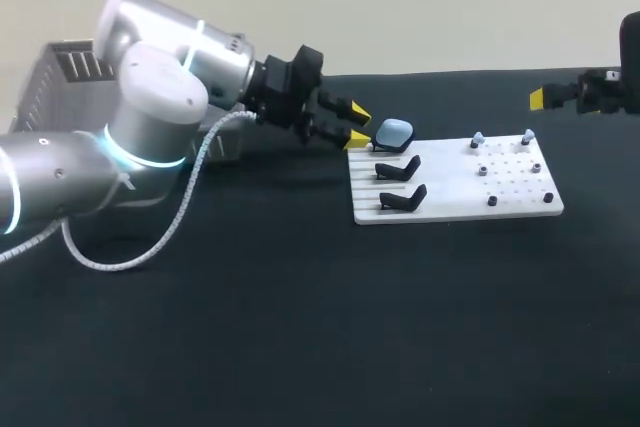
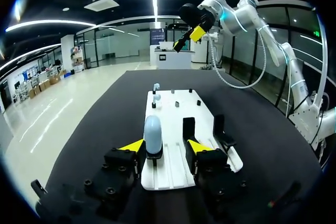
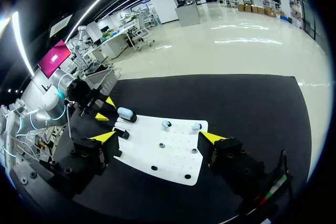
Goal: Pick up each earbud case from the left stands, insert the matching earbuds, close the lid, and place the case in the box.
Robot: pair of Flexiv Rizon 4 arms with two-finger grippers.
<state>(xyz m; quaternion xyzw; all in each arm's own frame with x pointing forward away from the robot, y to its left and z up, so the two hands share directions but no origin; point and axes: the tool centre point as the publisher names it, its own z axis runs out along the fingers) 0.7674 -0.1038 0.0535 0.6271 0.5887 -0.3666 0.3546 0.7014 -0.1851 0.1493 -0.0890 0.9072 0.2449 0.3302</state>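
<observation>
The black table (image 1: 300, 327) fills most of the frame. My silver left arm (image 1: 150, 117) enters from the left edge, in front of a grey slatted box (image 1: 62, 69) at upper left. A white rectangular board (image 1: 450, 192) lies right of centre. The left gripper (image 1: 357, 123) is parted and grips nothing. Its yellow tips sit at the board's upper left corner, either side of the pale blue rounded earbud case (image 1: 396, 132). The case sits on the topmost of three black stands (image 1: 398, 169). The right gripper (image 3: 157, 137), at the upper right edge, is spread wide and empty. Two small pale blue earbuds (image 1: 477, 139) sit on the board's upper right.

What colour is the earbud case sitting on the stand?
Pale blue; the earbud case shows best in the left wrist view.
</observation>
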